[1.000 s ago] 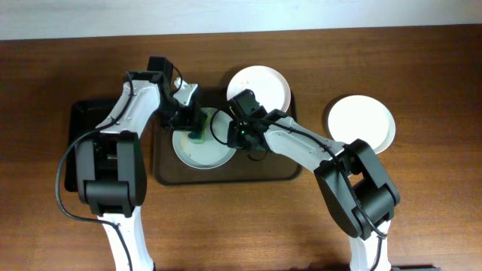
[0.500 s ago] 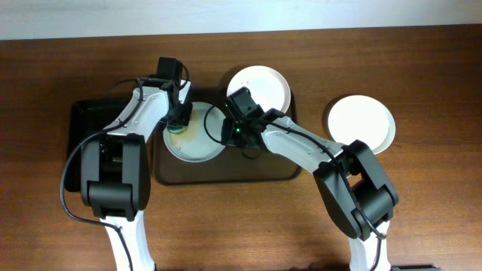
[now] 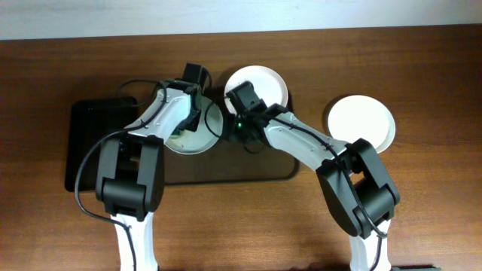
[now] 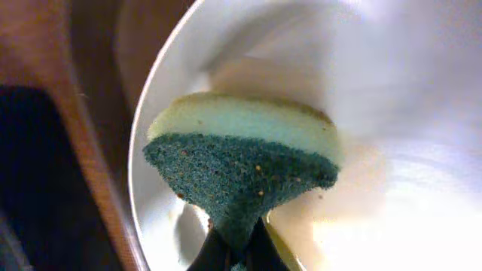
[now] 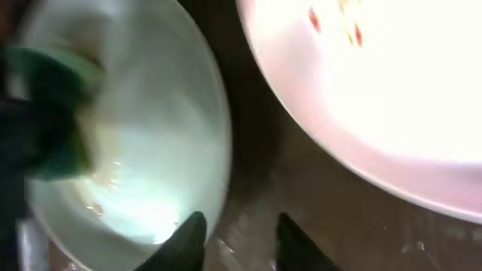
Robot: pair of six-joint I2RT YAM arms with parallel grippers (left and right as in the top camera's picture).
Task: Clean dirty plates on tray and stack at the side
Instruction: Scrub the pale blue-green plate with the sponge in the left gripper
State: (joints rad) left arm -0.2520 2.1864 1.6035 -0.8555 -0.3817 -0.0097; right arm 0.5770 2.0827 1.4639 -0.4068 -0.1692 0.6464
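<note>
In the left wrist view my left gripper (image 4: 239, 254) is shut on a green and yellow sponge (image 4: 241, 158), which presses on a white plate (image 4: 392, 90). Overhead, that plate (image 3: 197, 134) lies at the left end of the brown tray (image 3: 226, 179), under my left gripper (image 3: 190, 119). My right gripper (image 5: 241, 239) is open just beside the same plate (image 5: 143, 135); its left finger (image 5: 190, 239) is at the rim and nothing is between the fingers. A second plate (image 3: 263, 84) with reddish-brown smudges (image 5: 354, 34) sits at the tray's far side. A third plate (image 3: 360, 124) lies on the table to the right.
A smaller black tray (image 3: 90, 143) lies left of the brown tray. The two arms come close together over the brown tray's left half. Bare tray floor (image 5: 256, 173) shows between the two plates. The wooden table (image 3: 422, 211) stretches around the trays.
My right gripper was shut and its fingers now stand apart. The left arm has swept the sponge leftwards across the plate, which has slid a little towards the tray's far left.
</note>
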